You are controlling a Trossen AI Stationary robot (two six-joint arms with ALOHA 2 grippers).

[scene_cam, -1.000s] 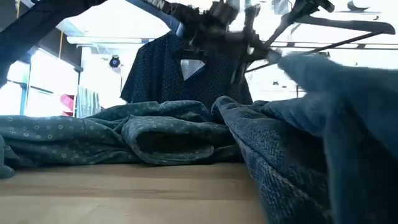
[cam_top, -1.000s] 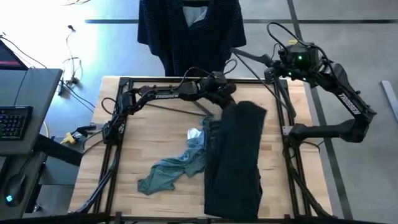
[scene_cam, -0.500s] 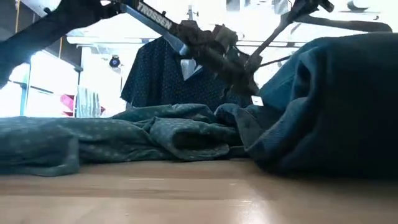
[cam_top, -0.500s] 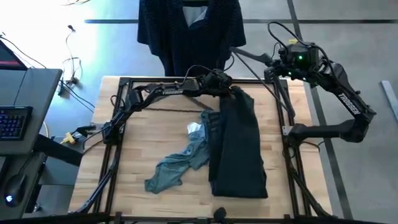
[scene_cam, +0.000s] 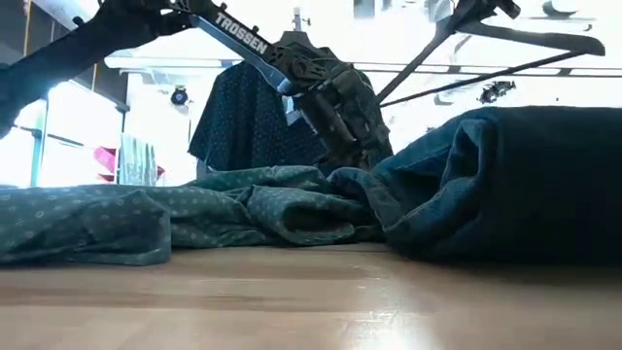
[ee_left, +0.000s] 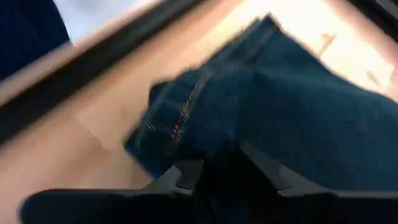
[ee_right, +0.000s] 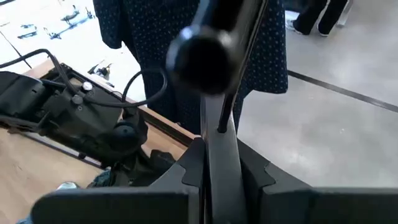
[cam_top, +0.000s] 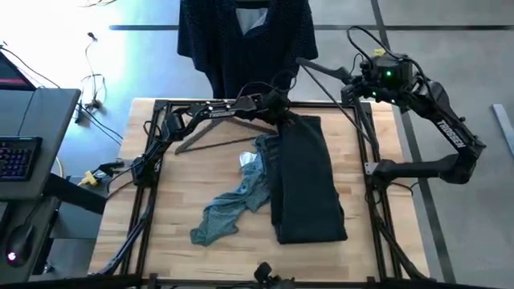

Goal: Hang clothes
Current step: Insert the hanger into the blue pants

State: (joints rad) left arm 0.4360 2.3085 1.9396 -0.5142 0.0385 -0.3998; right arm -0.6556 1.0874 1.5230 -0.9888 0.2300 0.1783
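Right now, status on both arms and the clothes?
Left gripper on black trousers' far end. Right gripper shut on hanger beyond table. Teal shirt beside trousers; navy shirt hung.

a thin dark hanger (cam_top: 221,135) lies near the table's (cam_top: 161,233) far edge; a keyboard (cam_top: 14,158) sits on a side desk (cam_top: 48,120).
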